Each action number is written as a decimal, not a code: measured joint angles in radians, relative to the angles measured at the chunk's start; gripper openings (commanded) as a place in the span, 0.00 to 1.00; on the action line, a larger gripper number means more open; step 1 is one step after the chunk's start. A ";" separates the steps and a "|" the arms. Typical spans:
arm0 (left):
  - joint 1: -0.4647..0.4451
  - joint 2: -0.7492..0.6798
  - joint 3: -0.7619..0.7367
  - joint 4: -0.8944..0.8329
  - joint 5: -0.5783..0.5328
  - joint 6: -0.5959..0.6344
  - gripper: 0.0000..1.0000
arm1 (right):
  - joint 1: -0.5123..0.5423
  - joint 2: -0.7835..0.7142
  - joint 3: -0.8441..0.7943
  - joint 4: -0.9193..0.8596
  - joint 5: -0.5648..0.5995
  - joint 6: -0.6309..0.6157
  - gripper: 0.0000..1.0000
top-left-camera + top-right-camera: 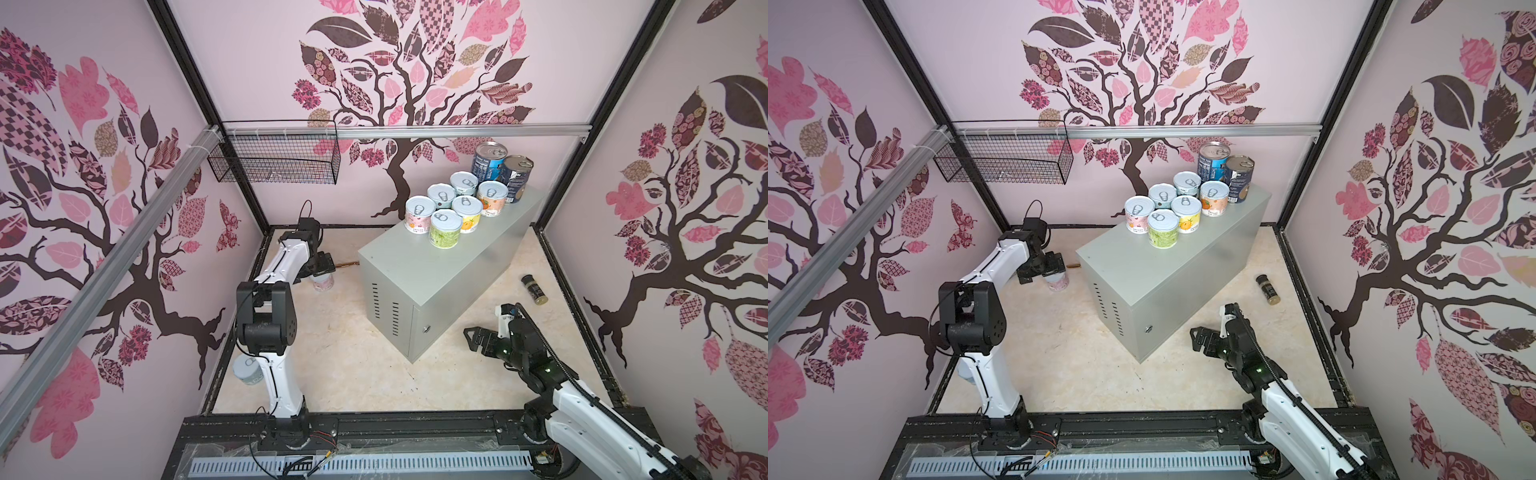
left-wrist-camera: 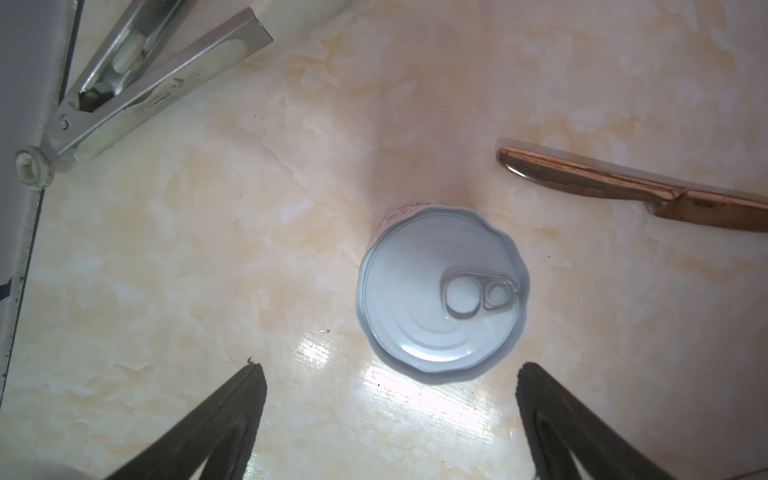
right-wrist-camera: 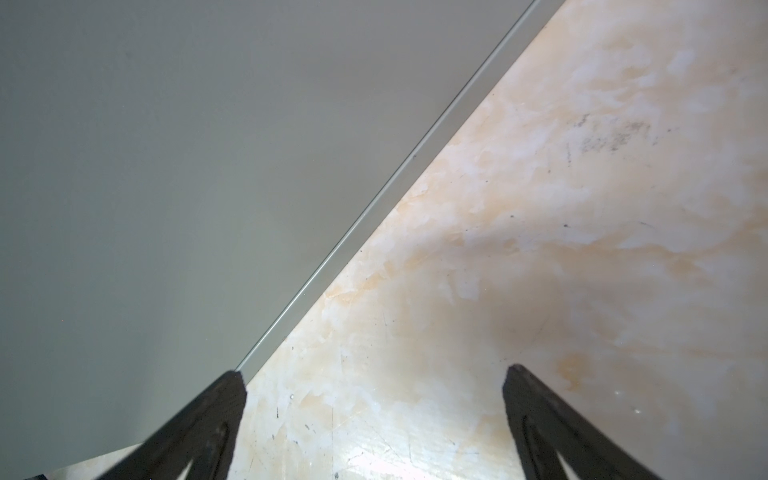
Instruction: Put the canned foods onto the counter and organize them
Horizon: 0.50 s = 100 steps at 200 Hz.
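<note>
Several short pastel cans (image 1: 444, 210) (image 1: 1167, 208) and two taller dark ones (image 1: 488, 163) (image 1: 1212, 162) stand grouped at the far end of the grey counter (image 1: 436, 274) (image 1: 1154, 270). A pink short can (image 1: 323, 283) (image 1: 1057, 283) stands upright on the floor left of the counter. My left gripper (image 1: 322, 268) (image 1: 1049, 266) (image 2: 390, 370) hovers open above it, its silver pull-tab lid (image 2: 442, 291) just ahead of the fingertips. Another short can (image 1: 248, 370) shows partly behind the left arm. My right gripper (image 1: 478, 338) (image 1: 1200, 336) (image 3: 374, 374) is open and empty beside the counter's side (image 3: 166, 166).
A small dark spice jar (image 1: 534, 289) (image 1: 1268, 289) lies on the floor right of the counter. A copper knife (image 2: 623, 191) and metal tongs (image 2: 145, 83) lie near the pink can. A black wire basket (image 1: 274, 160) (image 1: 1005, 158) hangs on the back rail.
</note>
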 measured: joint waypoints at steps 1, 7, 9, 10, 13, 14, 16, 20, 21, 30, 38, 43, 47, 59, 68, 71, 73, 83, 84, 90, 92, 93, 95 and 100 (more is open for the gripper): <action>-0.001 0.000 0.000 0.000 0.000 0.000 0.98 | 0.000 0.000 0.000 0.000 0.000 0.000 1.00; -0.009 0.000 0.005 0.000 -0.004 0.000 0.98 | 0.000 0.003 0.000 0.000 0.000 0.000 1.00; -0.012 0.000 0.006 0.001 -0.005 0.001 0.98 | 0.000 0.003 0.000 0.000 0.000 0.000 1.00; -0.013 0.000 0.007 0.001 -0.005 0.001 0.98 | 0.000 0.003 0.000 0.000 0.000 0.000 1.00; -0.018 0.000 0.011 0.001 -0.006 0.001 0.98 | 0.000 0.005 0.000 0.000 0.000 0.000 1.00; -0.018 0.000 0.011 0.001 -0.006 0.000 0.98 | 0.000 0.005 0.000 0.000 0.000 0.000 1.00; -0.021 0.001 0.014 0.000 -0.006 0.000 0.98 | 0.000 0.005 0.000 0.000 0.000 0.000 1.00; -0.026 0.002 0.018 0.000 -0.006 0.000 0.98 | 0.000 0.006 0.000 0.000 0.000 0.000 1.00; -0.027 0.002 0.019 0.001 -0.006 0.000 0.98 | 0.000 0.007 0.000 0.000 0.000 0.000 1.00; -0.037 0.006 0.031 0.002 -0.008 0.000 0.98 | 0.000 0.009 0.000 0.000 0.000 0.000 1.00; -0.043 0.011 0.041 0.002 -0.010 0.000 0.98 | 0.000 0.009 0.000 -0.001 0.000 0.000 1.00; -0.046 0.016 0.049 0.000 -0.012 0.000 0.98 | 0.000 0.009 0.000 -0.001 0.000 -0.001 1.00; -0.048 0.020 0.055 0.000 -0.014 0.000 0.98 | 0.000 0.009 0.000 -0.001 0.000 0.000 1.00; -0.048 0.035 0.071 -0.002 -0.024 0.000 0.98 | 0.000 0.007 0.000 -0.002 0.000 -0.001 1.00; -0.047 0.047 0.079 -0.005 -0.031 0.000 0.98 | 0.000 0.005 0.000 -0.002 0.000 -0.001 1.00; -0.045 0.051 0.081 -0.007 -0.033 0.000 0.98 | 0.000 0.004 0.000 -0.003 0.000 -0.001 1.00; -0.045 0.054 0.082 -0.008 -0.034 0.000 0.98 | 0.000 0.003 0.000 -0.003 0.000 -0.001 1.00; -0.043 0.067 0.084 -0.010 -0.041 0.000 0.98 | 0.000 0.002 0.000 -0.003 0.000 -0.001 1.00; -0.043 0.068 0.084 -0.010 -0.042 0.000 0.98 | 0.000 0.002 0.000 -0.003 0.000 -0.001 1.00; -0.043 0.077 0.084 -0.012 -0.045 0.000 0.98 | 0.000 0.002 0.000 -0.004 0.000 -0.002 1.00; -0.042 0.080 0.084 -0.013 -0.047 0.000 0.98 | 0.000 0.002 0.000 -0.004 0.000 -0.002 1.00; -0.042 0.082 0.084 -0.014 -0.048 0.000 0.98 | 0.000 0.002 0.000 -0.004 0.000 -0.003 1.00; -0.041 0.084 0.084 -0.015 -0.049 0.000 0.98 | 0.000 0.002 0.000 -0.004 0.000 -0.003 1.00; -0.040 0.091 0.084 -0.017 -0.051 0.000 0.98 | 0.000 0.002 0.000 -0.005 0.000 -0.003 1.00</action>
